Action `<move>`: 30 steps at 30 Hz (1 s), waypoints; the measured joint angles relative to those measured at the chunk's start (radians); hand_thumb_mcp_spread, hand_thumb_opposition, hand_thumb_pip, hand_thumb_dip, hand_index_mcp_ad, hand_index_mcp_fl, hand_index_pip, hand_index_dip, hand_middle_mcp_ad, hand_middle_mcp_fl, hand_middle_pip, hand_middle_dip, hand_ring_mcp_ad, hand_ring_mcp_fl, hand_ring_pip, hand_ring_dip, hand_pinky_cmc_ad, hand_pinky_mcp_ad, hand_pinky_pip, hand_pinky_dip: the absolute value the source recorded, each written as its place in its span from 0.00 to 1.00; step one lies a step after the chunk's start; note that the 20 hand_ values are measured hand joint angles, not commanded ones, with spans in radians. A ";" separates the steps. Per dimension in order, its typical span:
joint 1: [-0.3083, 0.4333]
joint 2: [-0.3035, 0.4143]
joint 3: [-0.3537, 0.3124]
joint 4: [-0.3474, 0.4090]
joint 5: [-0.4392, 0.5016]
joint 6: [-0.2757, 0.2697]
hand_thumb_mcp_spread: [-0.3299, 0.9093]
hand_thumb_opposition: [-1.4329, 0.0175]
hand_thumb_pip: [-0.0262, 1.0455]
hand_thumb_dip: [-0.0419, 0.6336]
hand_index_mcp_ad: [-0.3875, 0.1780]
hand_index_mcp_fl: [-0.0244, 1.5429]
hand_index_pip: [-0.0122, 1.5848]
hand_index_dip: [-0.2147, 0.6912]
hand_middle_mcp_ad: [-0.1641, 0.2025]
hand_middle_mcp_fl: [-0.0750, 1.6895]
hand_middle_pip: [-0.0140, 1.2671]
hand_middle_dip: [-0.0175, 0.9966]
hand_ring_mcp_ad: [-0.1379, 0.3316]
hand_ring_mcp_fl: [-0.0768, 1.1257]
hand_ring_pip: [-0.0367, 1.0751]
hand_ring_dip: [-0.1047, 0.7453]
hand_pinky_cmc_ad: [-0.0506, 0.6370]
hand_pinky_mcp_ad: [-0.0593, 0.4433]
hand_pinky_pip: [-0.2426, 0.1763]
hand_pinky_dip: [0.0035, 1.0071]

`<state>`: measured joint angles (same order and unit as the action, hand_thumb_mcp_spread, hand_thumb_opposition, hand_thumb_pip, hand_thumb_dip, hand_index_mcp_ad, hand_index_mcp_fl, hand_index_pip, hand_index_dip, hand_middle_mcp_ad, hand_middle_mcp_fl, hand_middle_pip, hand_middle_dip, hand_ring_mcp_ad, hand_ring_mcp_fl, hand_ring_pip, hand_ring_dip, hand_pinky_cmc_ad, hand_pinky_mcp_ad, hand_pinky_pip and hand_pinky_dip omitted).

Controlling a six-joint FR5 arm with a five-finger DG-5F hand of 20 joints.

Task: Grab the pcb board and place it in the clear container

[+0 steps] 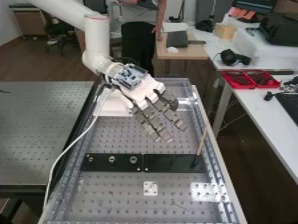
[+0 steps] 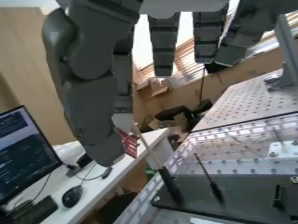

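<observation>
1. High view: The white robot arm (image 1: 98, 42) comes in from the upper left. Its hand (image 1: 143, 91) is up over the far half of the worktop (image 1: 110, 202), near the middle. The hand is wide open, with straight fingers pointing down and toward the right edge.
2. A little flat part (image 1: 129, 75) that looks like a circuit board sits on the back of the hand, by the arm.
3. A long black plate (image 1: 111, 167) lies across the worktop, from near the left edge to near the right edge. Three round metal bits (image 1: 112, 159) sit on its left half. A thin tan stick (image 1: 202, 141) stands tilted at its right end.
4. A small white plate (image 1: 150, 185) with dark dots lies between the black plate and the near edge. I cannot tell if this is the pcb board, or which thing is the clear container.
5. Red trays (image 1: 240, 80) sit on the side table (image 1: 265, 107), past the right edge.
6. Wrist view: The hand (image 2: 163, 42) has its fingers straight and apart from the big thumb (image 2: 91, 107). Two thin dark rods (image 2: 215, 190) (image 2: 170, 187) stand on the black plate. A mouse (image 2: 72, 196) is near a screen (image 2: 23, 150) on the side table.
</observation>
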<state>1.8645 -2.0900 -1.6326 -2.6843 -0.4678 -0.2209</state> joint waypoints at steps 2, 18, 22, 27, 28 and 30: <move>0.006 0.009 -0.004 0.008 -0.031 -0.017 0.85 0.37 0.39 0.48 0.35 0.32 0.75 0.68 0.70 0.12 0.12 0.19 0.81 0.10 0.11 0.17 0.46 0.49 0.40 0.19; 0.057 0.021 0.010 -0.012 -0.202 -0.003 0.85 0.37 0.39 0.48 0.36 0.32 0.75 0.68 0.67 0.12 0.12 0.19 0.81 0.10 0.11 0.17 0.46 0.49 0.40 0.19; 0.064 0.010 0.023 -0.033 -0.235 0.025 0.85 0.37 0.39 0.48 0.36 0.32 0.75 0.68 0.68 0.14 0.12 0.19 0.80 0.10 0.11 0.17 0.46 0.49 0.40 0.19; 0.072 -0.005 0.043 -0.058 -0.282 0.065 0.85 0.37 0.39 0.48 0.36 0.32 0.75 0.68 0.68 0.15 0.12 0.19 0.80 0.11 0.11 0.17 0.46 0.49 0.40 0.19; 0.074 -0.008 0.047 -0.063 -0.294 0.072 0.85 0.37 0.39 0.48 0.36 0.32 0.75 0.68 0.68 0.15 0.12 0.19 0.81 0.11 0.11 0.17 0.46 0.49 0.40 0.19; 0.076 -0.014 0.055 -0.071 -0.317 0.082 0.85 0.37 0.39 0.48 0.36 0.32 0.75 0.68 0.68 0.15 0.12 0.19 0.80 0.11 0.11 0.17 0.47 0.49 0.40 0.19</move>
<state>1.9407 -2.1037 -1.5774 -2.7552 -0.7843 -0.1388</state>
